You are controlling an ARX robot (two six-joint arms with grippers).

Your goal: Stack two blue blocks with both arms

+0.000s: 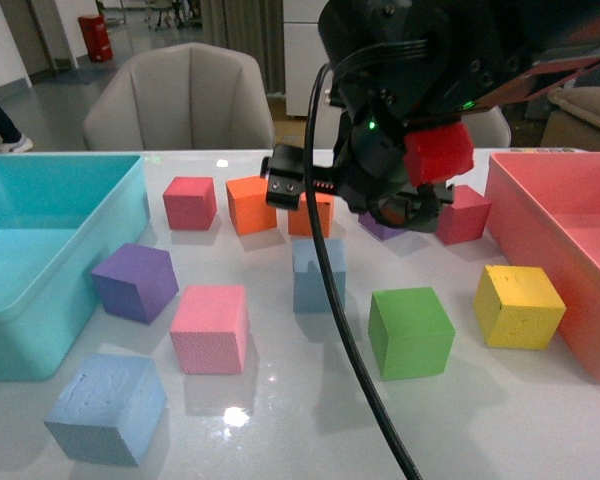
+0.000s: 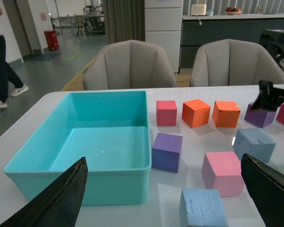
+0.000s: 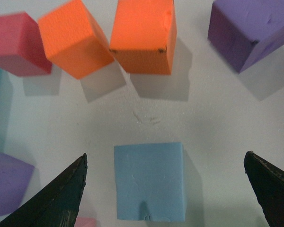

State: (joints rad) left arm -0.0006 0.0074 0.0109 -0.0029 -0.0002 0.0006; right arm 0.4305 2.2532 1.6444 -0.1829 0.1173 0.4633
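Note:
One pale blue block (image 1: pixel 108 408) lies near the table's front left. The other blue block (image 1: pixel 318 275) sits mid-table, partly behind a black cable. My right arm (image 1: pixel 400 100) hangs over that middle block. In the right wrist view the right gripper (image 3: pixel 165 158) is open, and the blue block (image 3: pixel 150 182) lies between its black fingers (image 3: pixel 66 194), clear of both. The left gripper (image 2: pixel 164 160) is open and empty above the table's near edge. Ahead of it lie the near blue block (image 2: pixel 203 208) and the farther blue block (image 2: pixel 254 144). The left arm is out of the front view.
A turquoise bin (image 1: pixel 40 250) stands at the left and a pink bin (image 1: pixel 565 230) at the right. Around the blocks lie two purple cubes (image 1: pixel 135 282), a pink cube (image 1: pixel 210 328), green cube (image 1: pixel 410 332), yellow cube (image 1: pixel 518 305), two orange cubes (image 1: pixel 250 204) and red cubes (image 1: pixel 190 202).

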